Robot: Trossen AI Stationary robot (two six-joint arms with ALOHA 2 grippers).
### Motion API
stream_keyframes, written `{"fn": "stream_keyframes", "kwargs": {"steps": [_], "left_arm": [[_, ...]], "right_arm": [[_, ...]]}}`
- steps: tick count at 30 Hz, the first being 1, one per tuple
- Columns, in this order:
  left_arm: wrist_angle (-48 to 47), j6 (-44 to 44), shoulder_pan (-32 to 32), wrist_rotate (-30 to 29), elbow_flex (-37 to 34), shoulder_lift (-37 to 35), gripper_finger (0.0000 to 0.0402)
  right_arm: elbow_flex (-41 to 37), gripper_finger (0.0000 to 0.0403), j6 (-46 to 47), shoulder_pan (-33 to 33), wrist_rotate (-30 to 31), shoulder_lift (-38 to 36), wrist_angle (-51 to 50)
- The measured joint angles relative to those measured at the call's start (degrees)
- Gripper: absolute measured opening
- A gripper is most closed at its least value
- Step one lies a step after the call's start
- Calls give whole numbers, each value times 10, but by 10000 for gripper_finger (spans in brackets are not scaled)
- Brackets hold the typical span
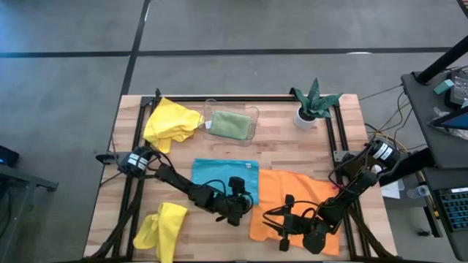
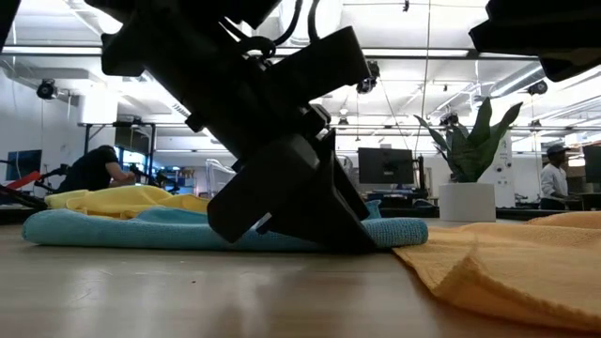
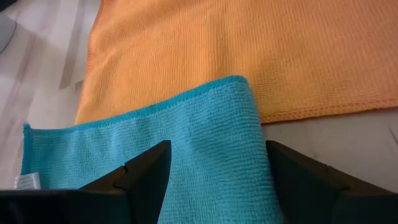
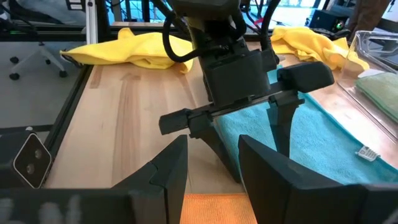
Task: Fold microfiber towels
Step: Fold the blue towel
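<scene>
The turquoise towel (image 1: 219,175) lies flat at the table's middle. Its near right corner (image 3: 217,124) overlaps the orange towel (image 1: 300,197), which is spread flat to its right. My left gripper (image 1: 235,208) is open and points down, with its fingers on either side of that corner, low over the table (image 2: 362,239). My right gripper (image 1: 287,232) is mostly closed over the orange towel's near left part (image 4: 211,211). One yellow towel (image 1: 172,120) lies bunched at the far left and another (image 1: 161,228) at the near left. The sage green towel (image 1: 230,124) lies in the clear tray. My left gripper has the turquoise towel's corner strip (image 3: 214,162) between its open fingers (image 3: 146,180), coming from above. The fingertips are in the picture, but I cannot tell whether they touch the cloth. My right gripper hangs over the orange towel, clear of it.
The clear plastic tray (image 1: 252,113) stands at the far middle. A potted plant (image 1: 313,106) stands at the far right. Black frame rails (image 1: 139,124) run along the table's left and right sides. Bare wood shows between the two near towels (image 1: 212,237).
</scene>
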Motion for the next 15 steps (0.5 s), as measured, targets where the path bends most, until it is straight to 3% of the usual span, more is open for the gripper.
{"fn": "stream_keyframes", "kwargs": {"steps": [5, 15], "left_arm": [[-2, 1, 1, 0, 0, 0, 221], [-3, 3, 4, 1, -3, 0, 101]], "right_arm": [[0, 135, -1, 0, 0, 0, 0], [0, 134, 0, 0, 0, 0, -1]]}}
